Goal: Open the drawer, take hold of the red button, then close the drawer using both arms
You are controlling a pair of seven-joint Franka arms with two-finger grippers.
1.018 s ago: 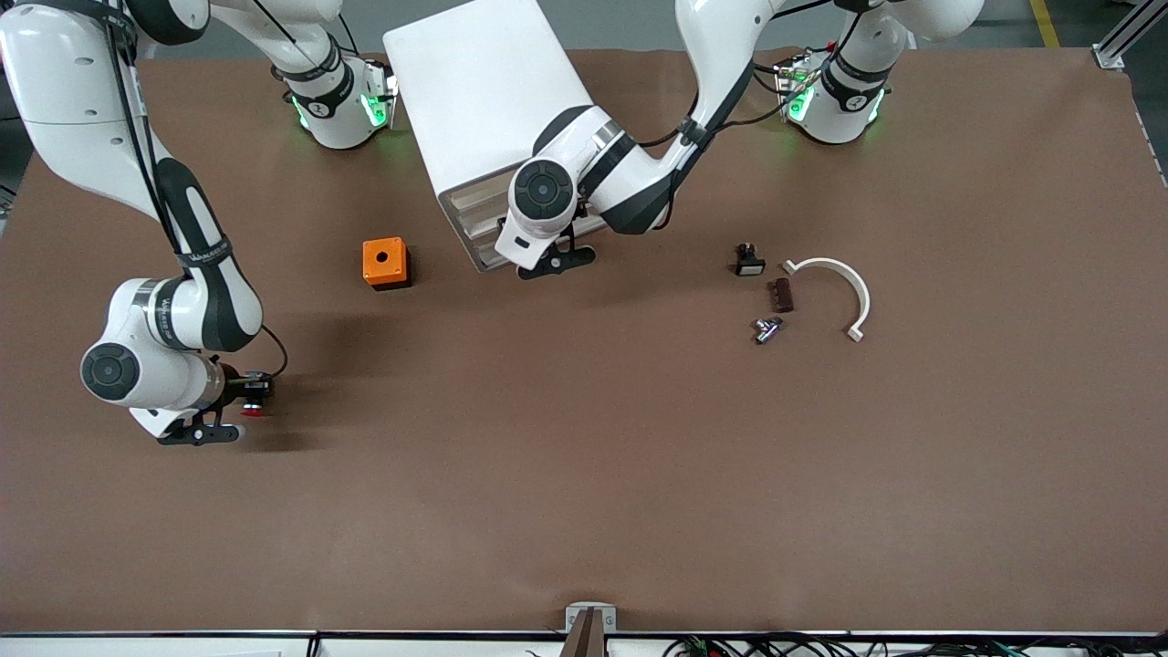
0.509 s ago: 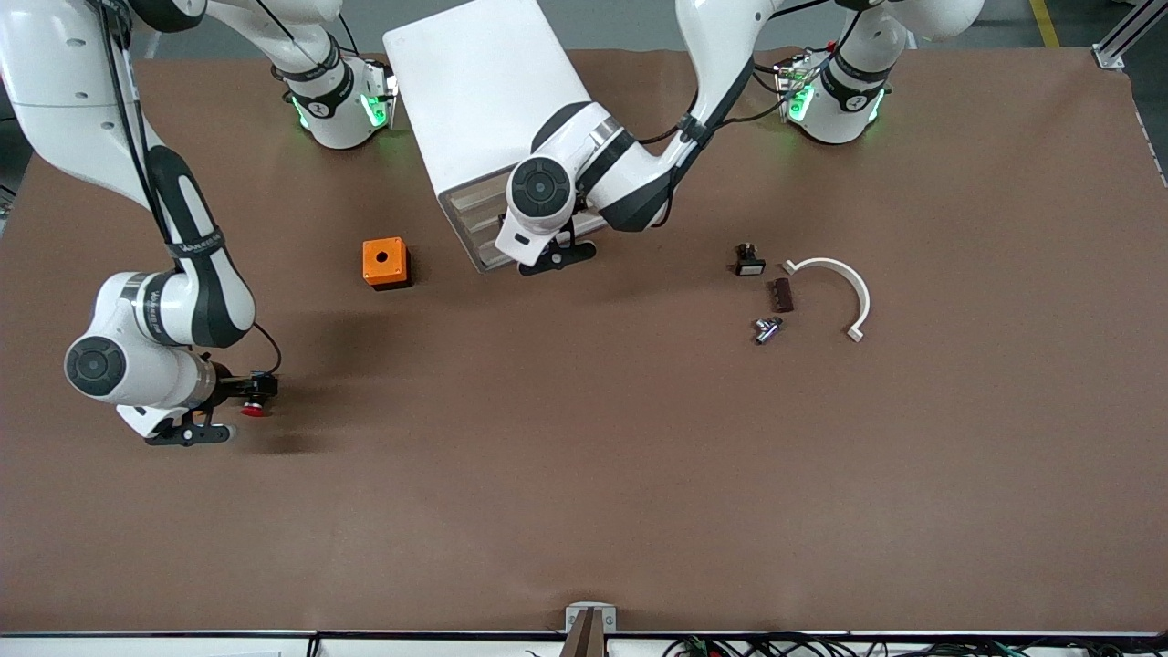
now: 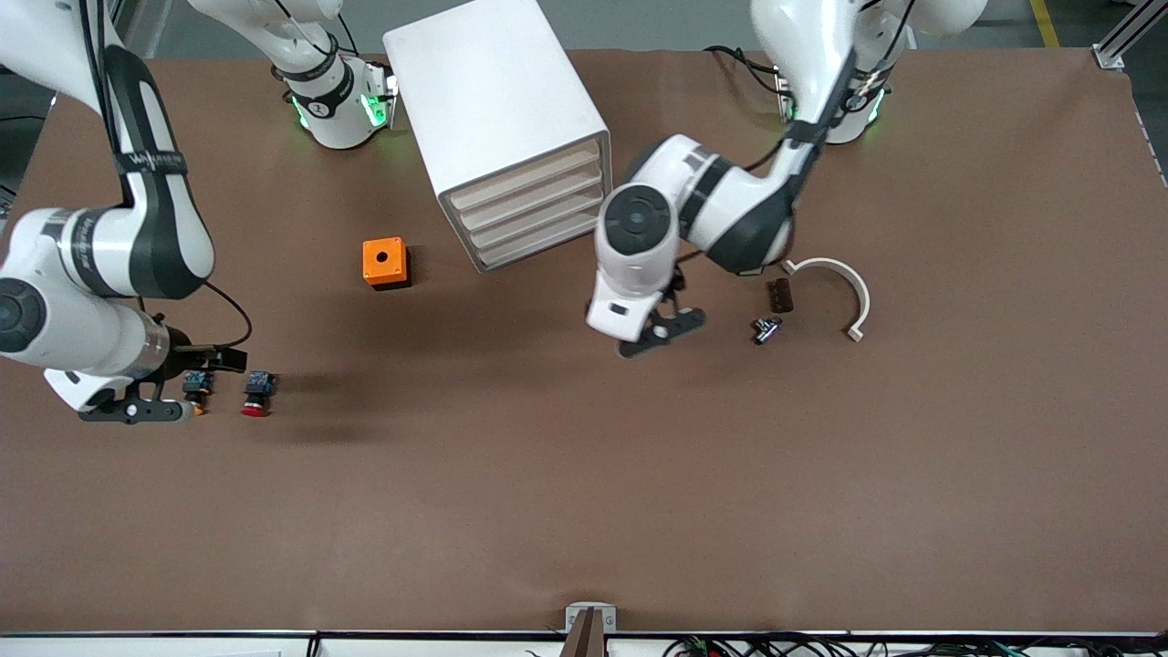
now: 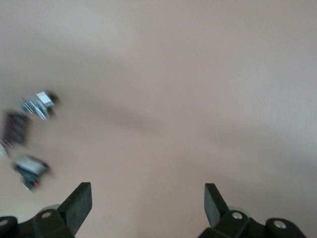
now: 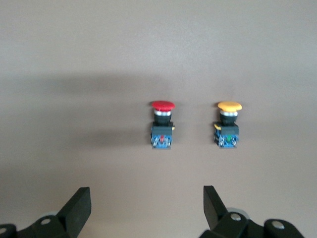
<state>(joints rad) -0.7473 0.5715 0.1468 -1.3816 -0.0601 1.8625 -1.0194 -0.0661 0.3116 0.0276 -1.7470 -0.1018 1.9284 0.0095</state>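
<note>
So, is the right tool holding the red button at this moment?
No, the red button lies on the table beside the yellow button, and the right tool is open and apart from both.

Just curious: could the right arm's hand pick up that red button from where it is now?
Probably yes. The right hand is open and well above the red button, which lies free on the table beside a yellow button, with nothing between them.
</note>
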